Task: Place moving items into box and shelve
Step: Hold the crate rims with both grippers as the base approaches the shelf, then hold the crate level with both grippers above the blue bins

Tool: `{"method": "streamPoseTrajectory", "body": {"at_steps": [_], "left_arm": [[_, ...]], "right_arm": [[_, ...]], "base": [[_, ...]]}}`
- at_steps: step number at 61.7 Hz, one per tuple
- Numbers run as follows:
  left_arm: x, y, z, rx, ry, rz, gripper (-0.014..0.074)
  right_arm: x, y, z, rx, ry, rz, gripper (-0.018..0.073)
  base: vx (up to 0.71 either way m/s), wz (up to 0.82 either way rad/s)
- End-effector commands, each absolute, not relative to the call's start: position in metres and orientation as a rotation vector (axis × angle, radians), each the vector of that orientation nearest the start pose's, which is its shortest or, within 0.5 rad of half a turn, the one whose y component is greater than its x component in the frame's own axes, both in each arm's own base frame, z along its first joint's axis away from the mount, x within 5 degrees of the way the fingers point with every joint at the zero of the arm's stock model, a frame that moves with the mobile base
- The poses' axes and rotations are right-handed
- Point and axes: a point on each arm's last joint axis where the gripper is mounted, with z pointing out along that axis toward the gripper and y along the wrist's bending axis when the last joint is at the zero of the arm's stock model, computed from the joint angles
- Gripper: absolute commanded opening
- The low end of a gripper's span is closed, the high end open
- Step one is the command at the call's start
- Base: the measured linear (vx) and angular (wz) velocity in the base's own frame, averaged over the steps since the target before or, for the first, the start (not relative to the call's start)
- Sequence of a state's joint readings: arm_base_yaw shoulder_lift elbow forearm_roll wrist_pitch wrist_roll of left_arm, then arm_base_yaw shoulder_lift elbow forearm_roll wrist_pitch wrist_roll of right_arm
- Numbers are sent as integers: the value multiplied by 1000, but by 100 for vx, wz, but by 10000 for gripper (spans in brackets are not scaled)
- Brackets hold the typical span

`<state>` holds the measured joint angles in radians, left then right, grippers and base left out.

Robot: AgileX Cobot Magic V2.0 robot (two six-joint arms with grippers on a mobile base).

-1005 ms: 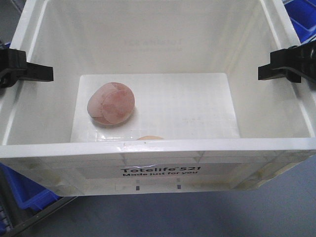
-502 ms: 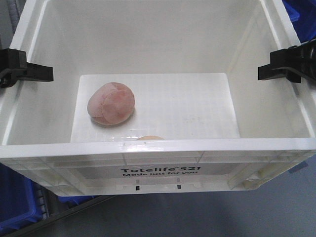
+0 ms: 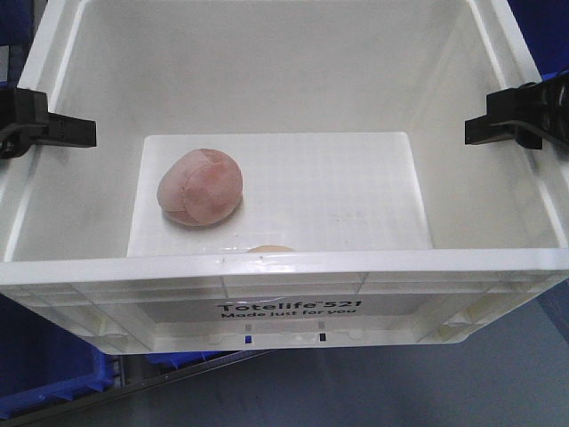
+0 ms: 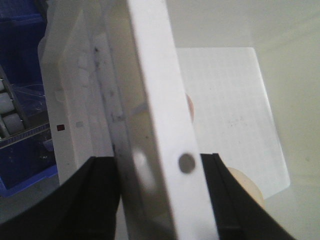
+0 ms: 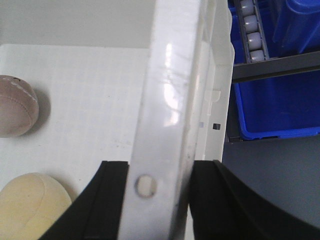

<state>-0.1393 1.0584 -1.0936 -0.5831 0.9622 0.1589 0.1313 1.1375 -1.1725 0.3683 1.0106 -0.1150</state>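
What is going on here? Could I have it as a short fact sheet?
Box: white tote, open top
Left gripper: clamped on the tote's left wall
Right gripper: clamped on its right wall
Pink ball: inside, left of centre
Yellow ball: inside, by the near wall
Nearby: blue bins

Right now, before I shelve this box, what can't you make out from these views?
- Front view: yellow ball is mostly hidden behind the near wall of the box.
- Left wrist view: pink ball is just a sliver behind the rim that the left claw clamps.
- Front view: right claw is cut off by the frame edge.
- Shelf slot: not identifiable; the box blocks most of every view.
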Motion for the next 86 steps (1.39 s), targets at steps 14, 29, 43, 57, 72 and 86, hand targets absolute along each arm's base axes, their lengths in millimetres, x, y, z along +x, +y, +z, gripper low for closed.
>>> {"method": "streamPoseTrajectory", "body": {"at_steps": [14,29,43,57,72,86], "left_arm": [[187,-77,417,116,2125,-899,-3],[187,-77,417,116,2125,-899,-3],[187,-77,417,116,2125,-899,-3],[187,-77,417,116,2125,-899,-3],[187,-77,417,116,2125,-899,-3],[187,-77,417,116,2125,-899,-3]], "right_arm": [[209,64,414,-166,2222,614,-6],[209,64,414,-166,2222,614,-6],[209,64,414,-166,2222,614,-6],[209,64,414,-166,2222,614,-6],[209,64,414,-166,2222,614,-6],[209,64,414,-166,2222,614,-6]], "base": [[7,22],[8,13],[10,6],[10,4],[10,2],[9,3]]}}
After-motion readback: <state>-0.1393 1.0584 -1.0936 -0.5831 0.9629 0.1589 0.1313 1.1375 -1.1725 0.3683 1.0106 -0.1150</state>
